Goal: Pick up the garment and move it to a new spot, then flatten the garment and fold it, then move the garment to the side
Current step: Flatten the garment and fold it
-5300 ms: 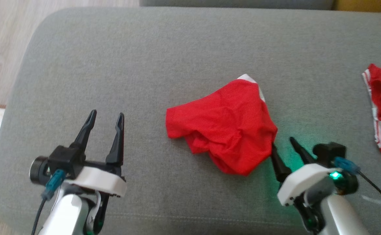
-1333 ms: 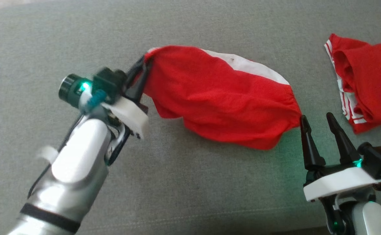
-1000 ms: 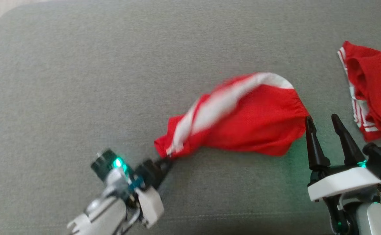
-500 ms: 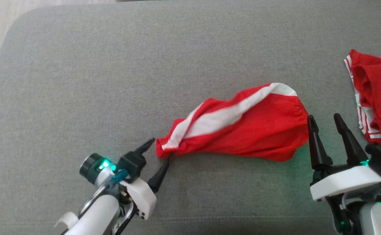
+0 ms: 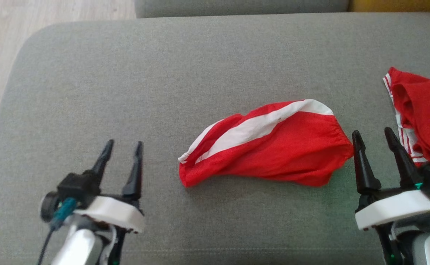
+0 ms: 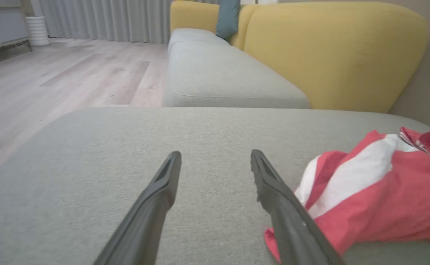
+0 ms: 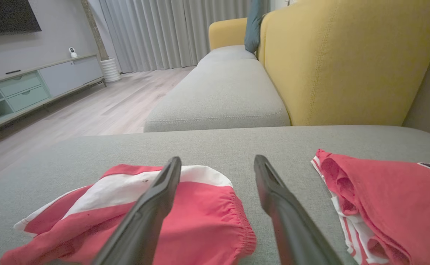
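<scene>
I log the garment (image 5: 270, 147) as thin red cloth, matt, with a fine mesh-like knit, a smooth white band (image 5: 259, 123) and a gathered elastic edge. The seat cushion (image 5: 163, 73) beneath it is grey woven upholstery, matt and slightly coarse, with a stitched seam along its near edge. The second red garment (image 5: 426, 110) looks to be similar matt cloth with white striped trim. On the left gripper (image 5: 124, 142) and the right gripper (image 5: 371, 131) I see fingers (image 6: 152, 209) of dark, smooth, matt plastic above white shells (image 5: 111, 213) with a faint satin sheen. The left forearm (image 5: 76, 246) reads pale and glossy. The backrest (image 7: 347, 62) is fine-textured yellow fabric. The floor (image 6: 52, 81) shows pale wood grain with low sheen. The curtains (image 7: 170, 33) are soft pleated cloth.
</scene>
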